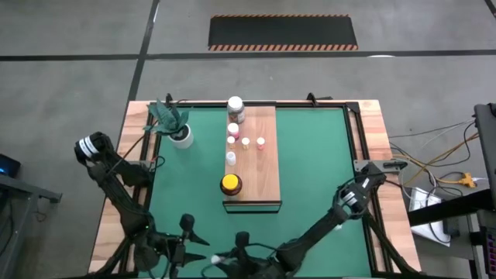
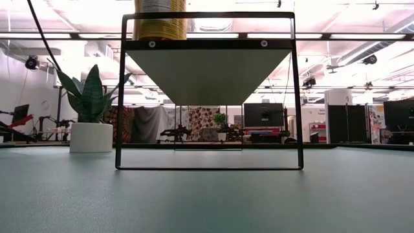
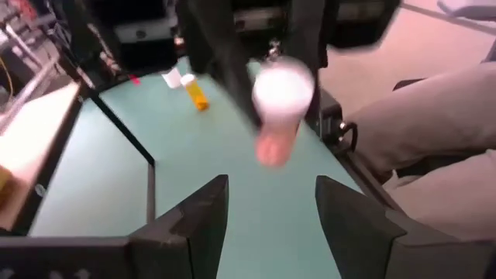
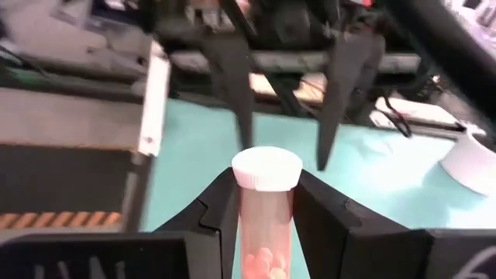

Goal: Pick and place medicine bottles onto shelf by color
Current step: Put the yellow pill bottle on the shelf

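A white pot [image 1: 183, 138] with a green plant [image 1: 169, 115] stands at the far left of the green mat [image 1: 318, 163] covering the tabletop [image 1: 370, 124], with grey floor and a hazard-striped dark mat [image 1: 283, 32] beyond.

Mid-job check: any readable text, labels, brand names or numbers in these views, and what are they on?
No text can be read anywhere.
Yellow-lidded jar on the shelf: printed label, too blurred.
White-capped bottle in the right gripper: no label visible.
Small bottles on the shelf: too small.
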`<state>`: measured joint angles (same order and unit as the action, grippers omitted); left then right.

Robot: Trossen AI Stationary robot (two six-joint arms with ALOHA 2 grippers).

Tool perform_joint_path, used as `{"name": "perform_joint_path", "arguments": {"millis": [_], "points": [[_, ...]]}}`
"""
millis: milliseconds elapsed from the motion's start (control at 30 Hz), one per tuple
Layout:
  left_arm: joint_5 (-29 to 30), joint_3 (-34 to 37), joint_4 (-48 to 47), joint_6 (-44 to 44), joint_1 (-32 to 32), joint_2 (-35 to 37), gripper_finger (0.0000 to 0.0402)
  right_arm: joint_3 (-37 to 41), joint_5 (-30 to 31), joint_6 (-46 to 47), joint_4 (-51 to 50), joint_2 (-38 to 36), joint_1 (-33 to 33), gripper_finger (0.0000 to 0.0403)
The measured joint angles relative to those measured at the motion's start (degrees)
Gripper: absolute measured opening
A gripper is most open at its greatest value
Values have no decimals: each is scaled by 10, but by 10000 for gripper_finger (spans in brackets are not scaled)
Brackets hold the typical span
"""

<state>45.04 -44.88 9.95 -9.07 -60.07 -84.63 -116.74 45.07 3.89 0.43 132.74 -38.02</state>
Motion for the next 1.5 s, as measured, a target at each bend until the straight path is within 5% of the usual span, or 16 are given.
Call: {"name": "perform_joint_path", "arguments": {"millis": [300,533,867,1033,1333,1500], "points": [[0,0,1,125,1,71,178,-1,0,-3,-78,-119,-33,97],[1,1,1,213,6,145,178,12,-1,-35,-198,-210,1,97],[10,3,-16,281,45,234,178,188,-46,-71,-210,-385,78,97],[15,3,-33,322,68,263,178,339,-62,-79,-110,-493,126,97],[19,3,-30,365,136,307,178,571,-274,-91,94,-648,268,100],[19,3,-33,366,183,326,178,672,-316,-101,178,-698,331,100]]}}
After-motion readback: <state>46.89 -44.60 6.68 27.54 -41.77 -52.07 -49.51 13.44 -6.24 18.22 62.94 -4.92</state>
